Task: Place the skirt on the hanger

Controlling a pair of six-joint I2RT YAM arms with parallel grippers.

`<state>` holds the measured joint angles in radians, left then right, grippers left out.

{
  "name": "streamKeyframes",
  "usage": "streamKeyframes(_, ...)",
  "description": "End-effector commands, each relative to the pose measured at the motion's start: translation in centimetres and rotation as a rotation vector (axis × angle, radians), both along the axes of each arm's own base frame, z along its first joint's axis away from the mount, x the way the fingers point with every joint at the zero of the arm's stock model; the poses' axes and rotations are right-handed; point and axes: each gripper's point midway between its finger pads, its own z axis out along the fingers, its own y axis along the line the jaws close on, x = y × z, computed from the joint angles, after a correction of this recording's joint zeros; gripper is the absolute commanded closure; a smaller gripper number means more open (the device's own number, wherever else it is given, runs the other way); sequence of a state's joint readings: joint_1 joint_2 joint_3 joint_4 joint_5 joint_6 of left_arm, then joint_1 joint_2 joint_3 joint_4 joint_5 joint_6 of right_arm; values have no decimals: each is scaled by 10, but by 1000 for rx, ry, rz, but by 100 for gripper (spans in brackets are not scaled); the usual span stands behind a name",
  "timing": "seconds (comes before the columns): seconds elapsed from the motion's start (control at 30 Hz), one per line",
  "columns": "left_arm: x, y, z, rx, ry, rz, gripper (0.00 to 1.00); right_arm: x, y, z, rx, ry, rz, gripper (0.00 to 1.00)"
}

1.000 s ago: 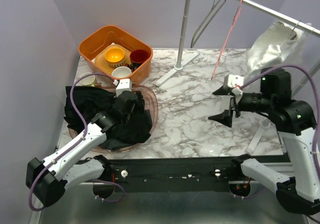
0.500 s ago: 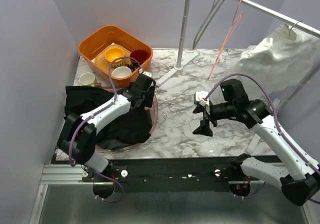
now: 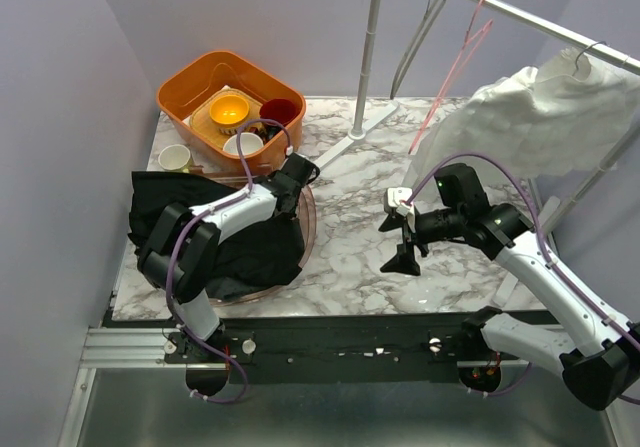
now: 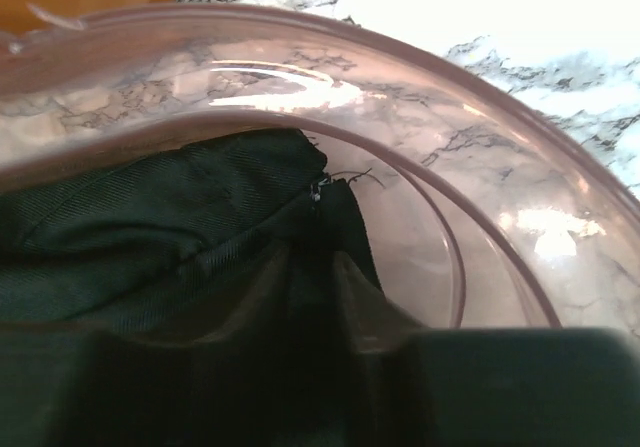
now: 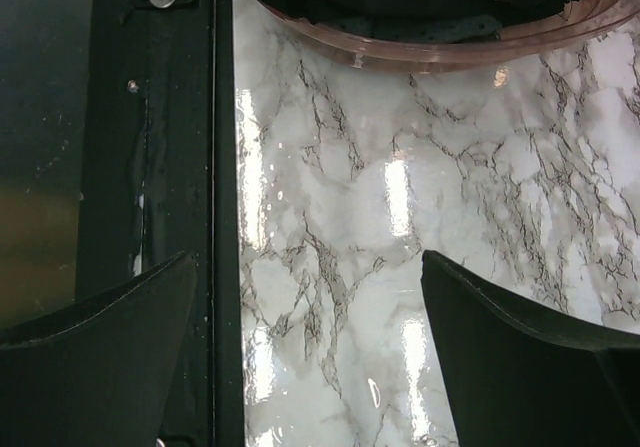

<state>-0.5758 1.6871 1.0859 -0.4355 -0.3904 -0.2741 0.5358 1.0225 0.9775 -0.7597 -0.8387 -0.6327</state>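
Top external shows me the layout. The left gripper is down at the far right rim of the clear basin, and the black skirt is heaped inside that basin, spilling over its left edge. The empty hangers, one grey and one pink, hang on the rail at the back, well apart from the skirt. A white garment hangs further right on the same rail. An orange tub of bowls sits behind the basin.

From up there I cannot see the left jaws at all, because the arm covers them. The left wrist view fills that in. The two fingers stand fairly close together with a fold of dark cloth running between them, right by the basin's curved wall. Whether the cloth is actually pinched I cannot tell.

The right wrist view looks at a slant across the marble table and its black front beam. The right gripper is spread wide there with nothing between its jaws. Top external places it above bare marble, just right of the basin.
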Motion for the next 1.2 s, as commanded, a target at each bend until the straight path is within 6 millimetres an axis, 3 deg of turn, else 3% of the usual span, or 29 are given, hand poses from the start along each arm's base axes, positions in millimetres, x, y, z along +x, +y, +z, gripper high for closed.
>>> streamKeyframes(0.0, 9, 3, 17, 0, -56, 23, 82, -6, 4, 3, 38, -8, 28, 0)
streamKeyframes(0.07, 9, 4, 29, -11, -79, 27, 91, -7, 4, 3, 38, -8, 29, 0)
streamKeyframes(0.17, 7, 2, 64, -68, -145, 23, 100, -7, 3, 3, 38, -13, 28, 0)
streamKeyframes(0.3, -1, 3, 128, -163, -266, -9, 100, -7, 3, 2, 38, -8, 28, 0)
streamKeyframes(0.4, -7, 4, 163, -212, -337, -24, 100, -7, 3, 1, 35, -7, 31, 0)
streamKeyframes(0.47, -10, 0, 168, -239, -336, -51, 100, -7, 3, 0, 32, -3, 32, 0)
streamKeyframes(0.53, -11, -3, 159, -236, -305, -59, 77, -7, 4, -1, 32, -3, 36, 0)
streamKeyframes(0.6, -8, -7, 137, -223, -254, -67, 58, -7, 4, -2, 30, -1, 35, 0)
streamKeyframes(0.73, 4, -6, 99, -253, -202, -10, 39, -6, 3, -5, 23, 3, 27, 0)
streamKeyframes(0.83, 15, -4, 74, -249, -192, 51, 32, -5, 3, -7, 19, 2, 23, 0)
streamKeyframes(1.0, 27, 1, 35, -195, -155, 130, 29, -5, 2, -8, 17, 5, 23, 0)
streamKeyframes(1.17, 34, 11, 11, -116, -131, 200, 28, -4, 2, -10, 13, 7, 21, 0)
